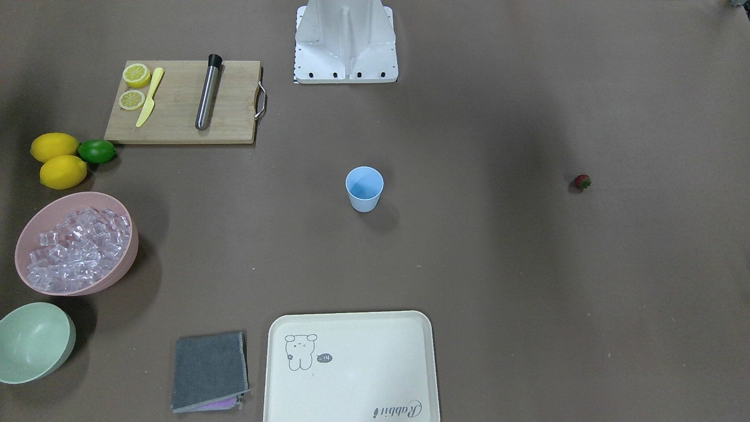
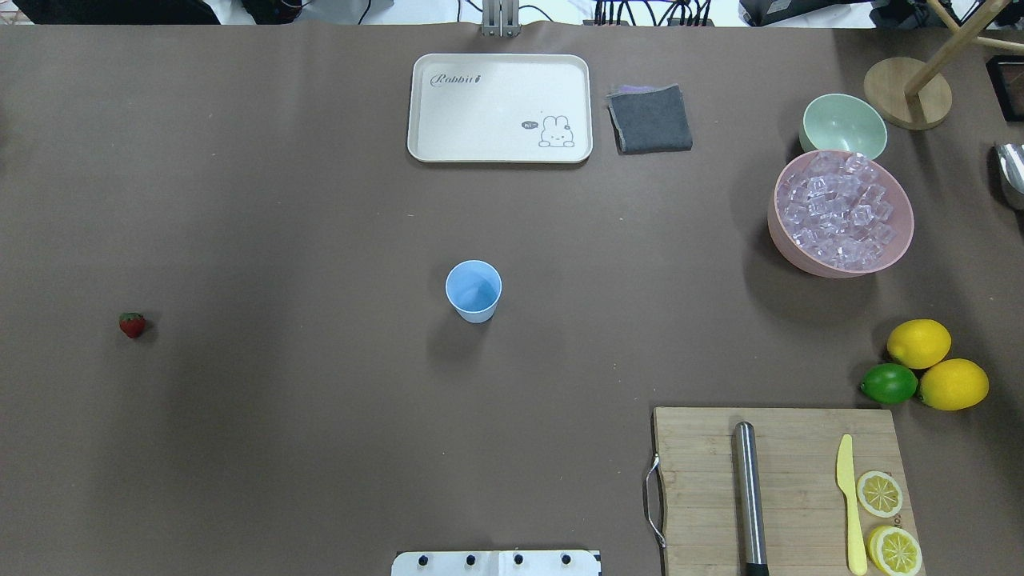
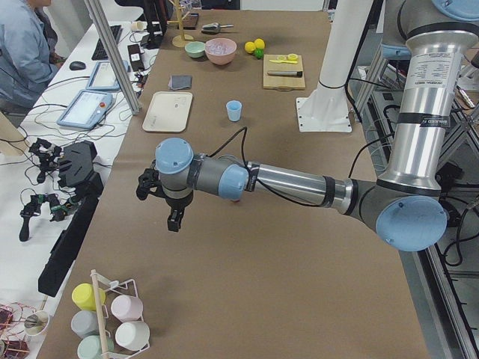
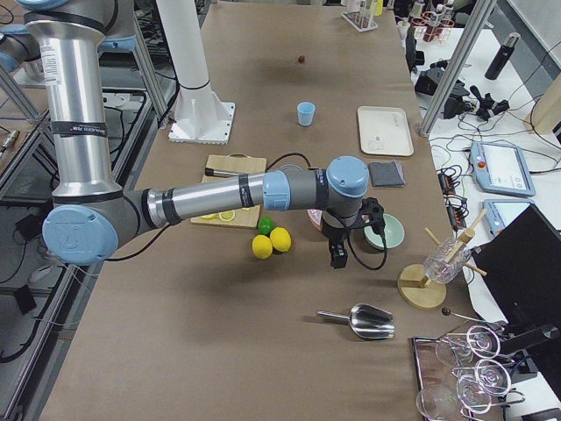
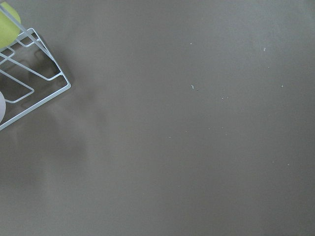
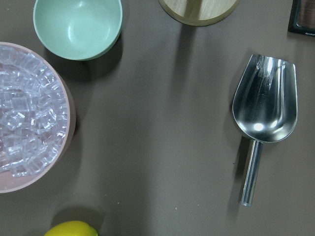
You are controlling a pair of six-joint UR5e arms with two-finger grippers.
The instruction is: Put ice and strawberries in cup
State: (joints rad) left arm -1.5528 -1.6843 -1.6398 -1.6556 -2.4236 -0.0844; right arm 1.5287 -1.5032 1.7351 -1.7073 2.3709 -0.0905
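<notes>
Standing upright, the cup (image 1: 364, 189) is well apart from the strawberry (image 1: 582, 182). How open the left tool (image 3: 174, 219) and right tool (image 4: 337, 257) are, I cannot tell.

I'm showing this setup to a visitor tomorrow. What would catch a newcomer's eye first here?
Probably the pink bowl heaped with glassy ice on the robot's right, with two bright lemons and a lime nearer the robot. Next comes the blue cup standing alone in the middle, then the tiny strawberry by itself far off on the robot's left.
</notes>
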